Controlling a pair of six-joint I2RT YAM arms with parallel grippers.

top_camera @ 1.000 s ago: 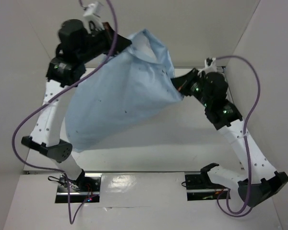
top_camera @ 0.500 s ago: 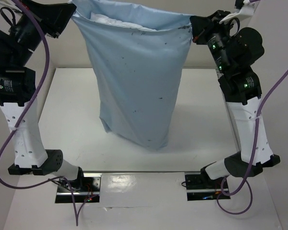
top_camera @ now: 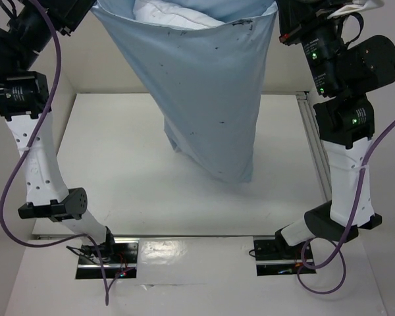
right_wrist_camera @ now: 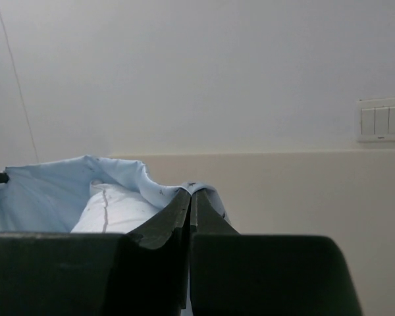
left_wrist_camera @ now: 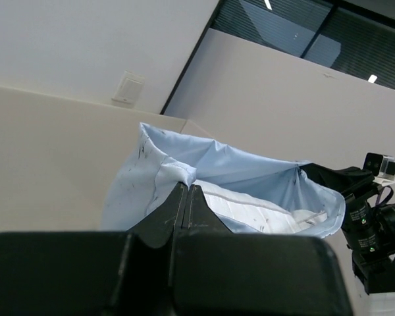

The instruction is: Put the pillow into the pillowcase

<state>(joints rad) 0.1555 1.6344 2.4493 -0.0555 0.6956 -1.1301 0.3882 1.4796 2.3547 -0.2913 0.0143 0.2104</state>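
Observation:
The light blue pillowcase (top_camera: 207,92) hangs mouth-up above the table, stretched between both raised arms. The white pillow (top_camera: 174,14) sits inside it, its top showing in the open mouth. My left gripper (left_wrist_camera: 187,187) is shut on the left rim of the pillowcase (left_wrist_camera: 158,174); the pillow (left_wrist_camera: 250,212) lies just past it. My right gripper (right_wrist_camera: 191,192) is shut on the right rim of the pillowcase (right_wrist_camera: 118,174), with the pillow (right_wrist_camera: 112,207) beside it. In the top view both grippers are at the frame's upper edge; the sack's bottom corner (top_camera: 240,174) hangs just above or on the table.
The white table (top_camera: 118,171) lies under the hanging sack, with a metal rail (top_camera: 313,145) along its right edge. Walls enclose the back and sides. The arm bases (top_camera: 105,253) stand at the near edge.
Both arms have risen and spread, lifting the pillowcase from a slanted hold into a vertical hang. The sack has swung a little to the right and more of the pillow shows in the open mouth.

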